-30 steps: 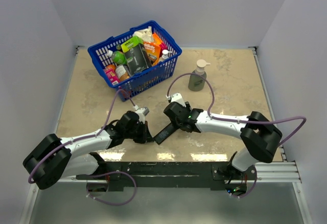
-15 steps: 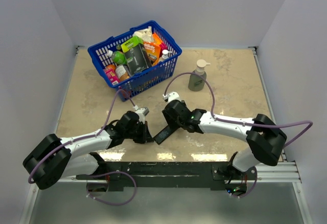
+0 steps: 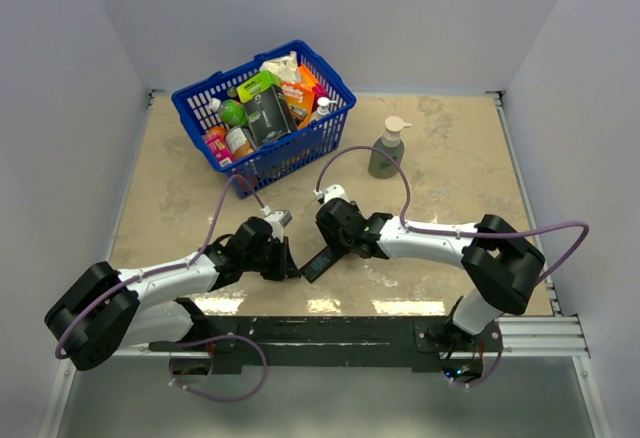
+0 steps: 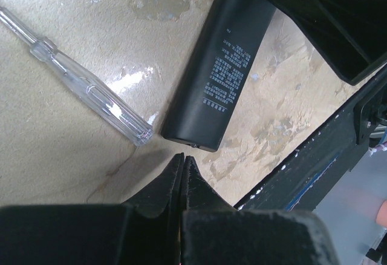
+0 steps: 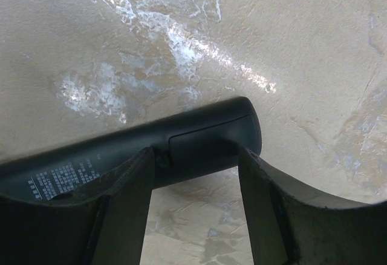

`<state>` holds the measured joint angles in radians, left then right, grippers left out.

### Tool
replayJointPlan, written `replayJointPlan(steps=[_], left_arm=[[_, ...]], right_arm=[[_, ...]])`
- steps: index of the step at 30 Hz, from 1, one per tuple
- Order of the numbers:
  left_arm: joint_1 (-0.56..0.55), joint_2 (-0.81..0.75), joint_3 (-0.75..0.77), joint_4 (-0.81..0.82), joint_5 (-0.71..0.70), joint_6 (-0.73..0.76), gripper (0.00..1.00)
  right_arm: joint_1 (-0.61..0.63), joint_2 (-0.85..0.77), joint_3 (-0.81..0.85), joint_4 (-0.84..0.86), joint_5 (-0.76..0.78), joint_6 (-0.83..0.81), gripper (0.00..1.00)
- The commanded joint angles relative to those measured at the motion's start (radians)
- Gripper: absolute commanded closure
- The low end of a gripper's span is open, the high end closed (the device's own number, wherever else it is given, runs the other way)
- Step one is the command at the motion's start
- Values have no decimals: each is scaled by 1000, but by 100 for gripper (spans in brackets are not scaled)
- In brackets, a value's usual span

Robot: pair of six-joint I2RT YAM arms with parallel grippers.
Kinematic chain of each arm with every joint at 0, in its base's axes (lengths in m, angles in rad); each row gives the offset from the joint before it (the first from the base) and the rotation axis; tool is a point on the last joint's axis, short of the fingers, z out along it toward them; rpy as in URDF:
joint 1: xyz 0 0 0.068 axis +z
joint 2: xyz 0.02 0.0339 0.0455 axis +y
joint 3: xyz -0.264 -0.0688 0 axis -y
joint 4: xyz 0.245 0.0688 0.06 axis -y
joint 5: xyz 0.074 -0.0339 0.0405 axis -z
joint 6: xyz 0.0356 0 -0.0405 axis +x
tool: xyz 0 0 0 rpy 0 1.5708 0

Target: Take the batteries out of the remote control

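The remote control is a slim black bar lying slantwise on the table between both grippers. In the left wrist view its printed back faces up. My left gripper is shut on nothing, its tips just short of the remote's near end. My right gripper is open over the remote's other end. Its two fingers stand apart along the bar, either side of the closed cover panel, with their tips against the remote. The batteries are hidden.
A clear-handled screwdriver lies on the table left of the remote. A blue basket full of groceries stands at the back left. A pump bottle stands at the back middle. The black rail runs along the near edge.
My right gripper has slid slightly left along the remote and its elbow has shifted. The remote and the left arm have stayed put.
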<state>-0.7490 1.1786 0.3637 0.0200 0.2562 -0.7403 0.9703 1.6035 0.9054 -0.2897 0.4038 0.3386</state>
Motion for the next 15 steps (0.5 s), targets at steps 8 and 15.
replayJointPlan(steps=[8,15], left_arm=[[-3,-17,1,18,-11,13,100],[-1,-20,3,18,-12,15,100]], right_arm=[[-1,1,30,-60,70,10,44],[1,3,27,-48,50,10,43]])
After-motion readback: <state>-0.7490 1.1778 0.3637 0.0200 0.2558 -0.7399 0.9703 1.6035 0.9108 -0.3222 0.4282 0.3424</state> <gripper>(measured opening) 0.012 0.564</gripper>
